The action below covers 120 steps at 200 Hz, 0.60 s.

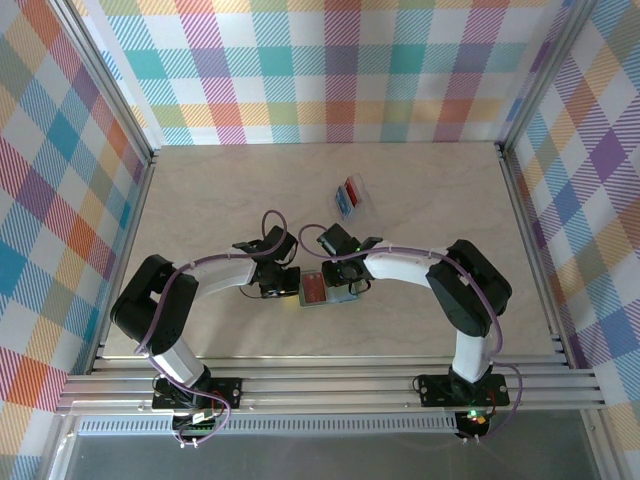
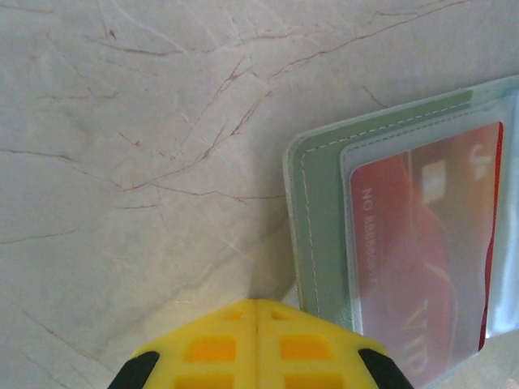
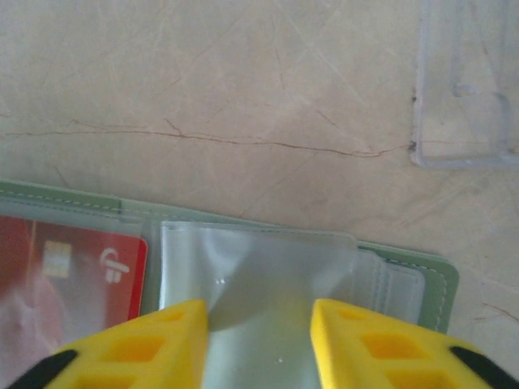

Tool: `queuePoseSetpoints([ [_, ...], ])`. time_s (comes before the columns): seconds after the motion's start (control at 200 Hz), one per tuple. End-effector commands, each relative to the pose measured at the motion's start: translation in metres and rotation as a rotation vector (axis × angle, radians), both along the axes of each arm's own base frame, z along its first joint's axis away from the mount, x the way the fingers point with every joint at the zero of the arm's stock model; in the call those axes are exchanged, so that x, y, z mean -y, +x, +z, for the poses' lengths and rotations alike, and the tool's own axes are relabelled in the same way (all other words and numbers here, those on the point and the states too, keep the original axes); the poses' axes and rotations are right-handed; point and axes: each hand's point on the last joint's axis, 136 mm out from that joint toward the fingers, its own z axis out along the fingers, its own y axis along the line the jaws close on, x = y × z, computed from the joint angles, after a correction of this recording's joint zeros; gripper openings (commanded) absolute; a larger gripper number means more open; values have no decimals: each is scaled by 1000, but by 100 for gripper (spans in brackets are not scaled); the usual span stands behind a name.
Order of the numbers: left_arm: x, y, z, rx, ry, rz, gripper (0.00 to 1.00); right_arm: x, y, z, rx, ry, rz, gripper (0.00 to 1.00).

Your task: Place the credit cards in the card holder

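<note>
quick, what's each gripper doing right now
left gripper: closed, nothing seen in it, at the wallet edge
right gripper: open, above the wallet

The tabletop [image 2: 122, 162] looks matt and smooth, pale with thin vein lines, kinda stone-look. The card holder [image 2: 315, 243] is soft matt grey-green stuff with stitching, and its sleeves [image 3: 259, 259] are clear shiny plastic. The red card [image 2: 422, 243] is glossy plastic. The tray [image 3: 462, 89], upper right, is clear hard plastic.

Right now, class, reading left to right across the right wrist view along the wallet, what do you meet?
In order: red card → clear pocket → wallet, its green edge.
</note>
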Motion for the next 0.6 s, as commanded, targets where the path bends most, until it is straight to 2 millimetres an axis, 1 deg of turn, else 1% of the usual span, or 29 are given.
queuePoseSetpoints([
  [0.0, 11, -10, -23, -49, -35, -39, 2, 17, -17, -31, -76, -67, -18, 27],
  [0.24, 15, -10, -23, -52, -57, -42, 2, 7, -7, -3, -24, -35, 5, 0],
  [0.39, 16, -11, -23, -56, -65, -43, 2, -3, -8, 14, -8, 11, 30, 0],
  [0.5, 17, -13, -27, -76, -67, -42, 2, -9, -7, 27, 21, 2, 43, 0],
  [0.515, 21, -8, -25, -52, -86, -44, 2, -10, -7, 29, 25, -1, 45, 0],
  [0.595, 25, -8, -27, -60, -102, -44, 2, -16, -7, 37, 52, -13, 62, 0],
])
